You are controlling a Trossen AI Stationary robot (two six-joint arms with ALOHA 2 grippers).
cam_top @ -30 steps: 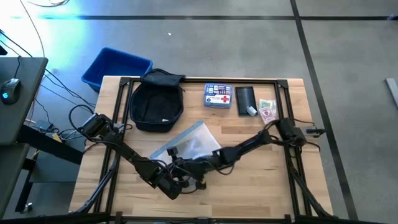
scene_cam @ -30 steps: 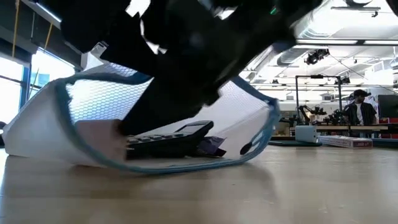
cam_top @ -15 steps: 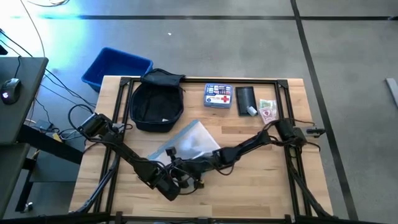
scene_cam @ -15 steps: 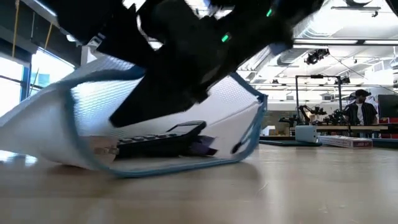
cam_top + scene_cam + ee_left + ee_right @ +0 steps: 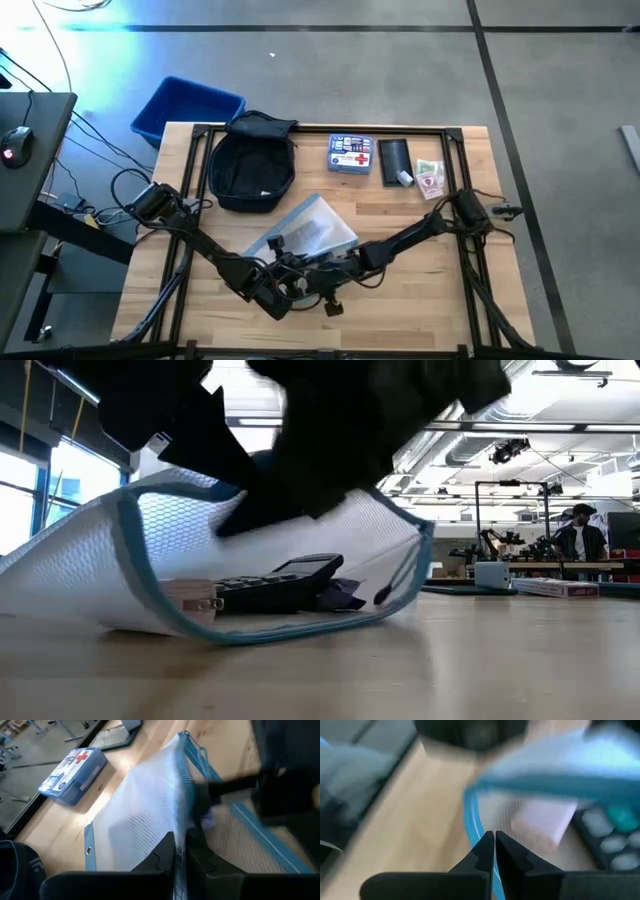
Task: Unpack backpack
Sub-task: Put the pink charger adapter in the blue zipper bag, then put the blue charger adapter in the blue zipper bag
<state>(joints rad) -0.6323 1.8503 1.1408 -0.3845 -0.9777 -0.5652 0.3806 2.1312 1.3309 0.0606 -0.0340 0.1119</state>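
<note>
Only my left gripper now pinches the mesh pouch (image 5: 305,232) rim at lower centre: my right gripper (image 5: 494,851) is shut and empty below the left gripper (image 5: 179,851)

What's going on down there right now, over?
Left gripper shut on mesh pouch edge, right gripper shut and empty. Backpack untouched behind. Nothing in the way.

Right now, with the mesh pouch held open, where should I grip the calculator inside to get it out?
Grip the calculator's near end, coming level through the pouch's open mouth. It lies flat on the bottom, so a low, sideways entry under the raised mesh probably suits best.
</note>
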